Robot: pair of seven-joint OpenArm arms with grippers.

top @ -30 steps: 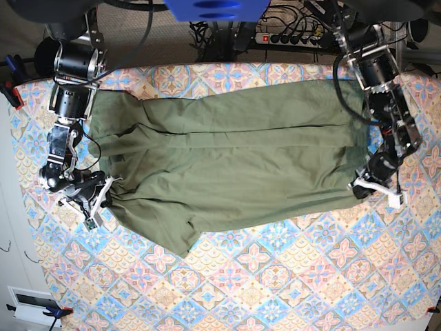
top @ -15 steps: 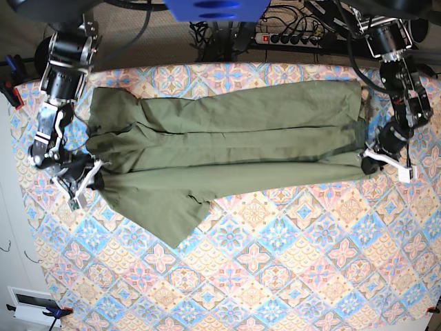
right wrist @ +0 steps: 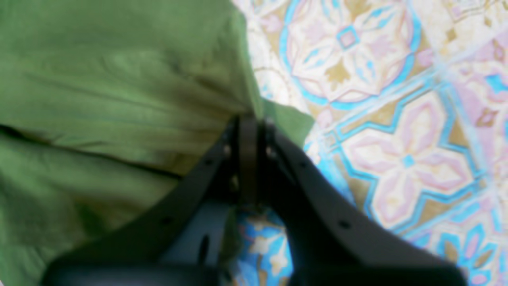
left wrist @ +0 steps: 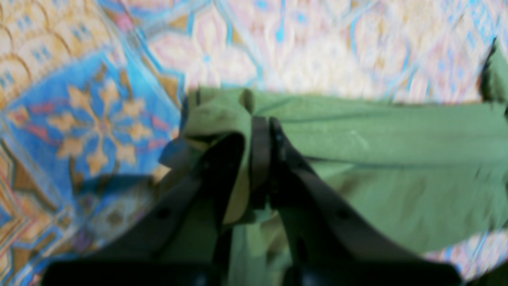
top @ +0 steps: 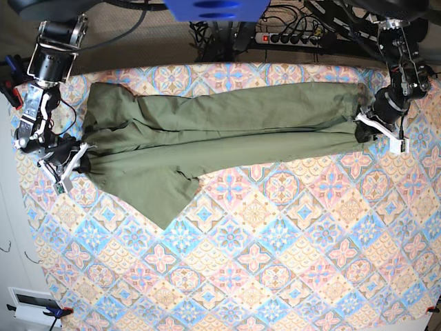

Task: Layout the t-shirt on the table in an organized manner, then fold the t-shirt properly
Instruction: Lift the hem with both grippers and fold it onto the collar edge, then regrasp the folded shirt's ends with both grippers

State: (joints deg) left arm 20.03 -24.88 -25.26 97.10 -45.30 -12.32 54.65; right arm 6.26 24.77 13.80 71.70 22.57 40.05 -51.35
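Note:
The olive-green t-shirt (top: 220,134) lies stretched in a long band across the far part of the table (top: 275,262), with a sleeve flap hanging toward the near side at the left. My left gripper (top: 366,131) is shut on the shirt's right-hand edge; the left wrist view shows the cloth (left wrist: 357,143) pinched between the black fingers (left wrist: 260,151). My right gripper (top: 81,157) is shut on the shirt's left-hand edge; the right wrist view shows the cloth (right wrist: 119,79) pinched at the fingertips (right wrist: 248,135).
A power strip and cables (top: 296,34) lie behind the table's far edge. A red-and-black clamp (top: 10,69) sits at the far left corner. The patterned cloth covers the whole table.
Both grippers have carried the shirt's near edge toward the far side and outward. The shirt has narrowed into a taut band.

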